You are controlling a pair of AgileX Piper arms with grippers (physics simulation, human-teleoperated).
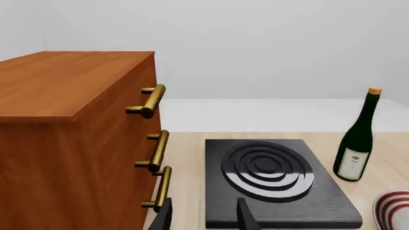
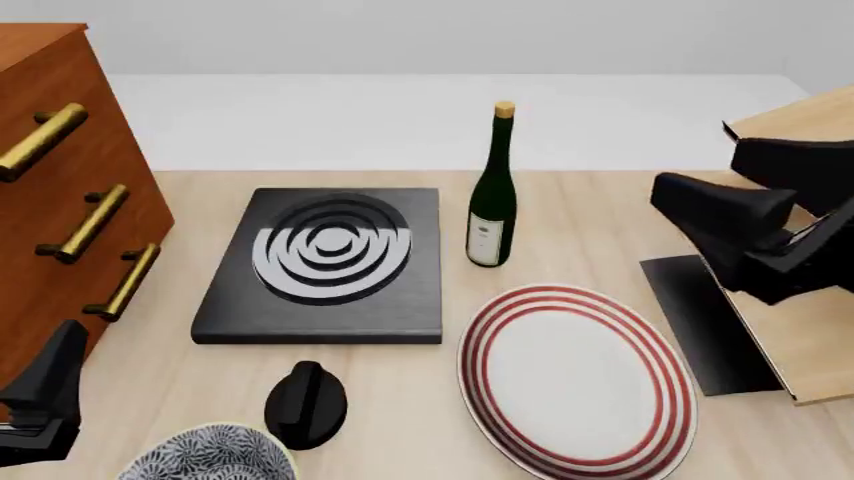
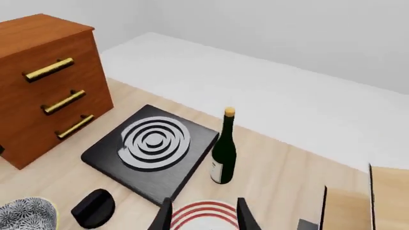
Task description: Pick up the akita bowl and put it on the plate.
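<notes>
1. Akita bowl sits on the desk just beside the left pincer, on its inner side, half cut off by the front view's near edge. Not yet touched.
2. Step in hand, as I judge it: getting a pincer to the bowl. The left one is the natural choice, being closest.
3. Advice: come down over the rim nearest the pincer and pinch the wall, one finger inside and one outside. A deep round bowl will slip from an outside squeeze.
4. Watch the black knob, just beyond the bowl toward the plate; lift well clear of it before carrying across.
5. Plate lies well apart from the left pincer, nearly under the right pincer.
6. Left pincer: fingers spread, nothing between them, aimed level toward the black ringed slab and the drawer cabinet.
7. Right pincer: spread too, empty, held high, tilted down at the plate and wine bottle.
</notes>
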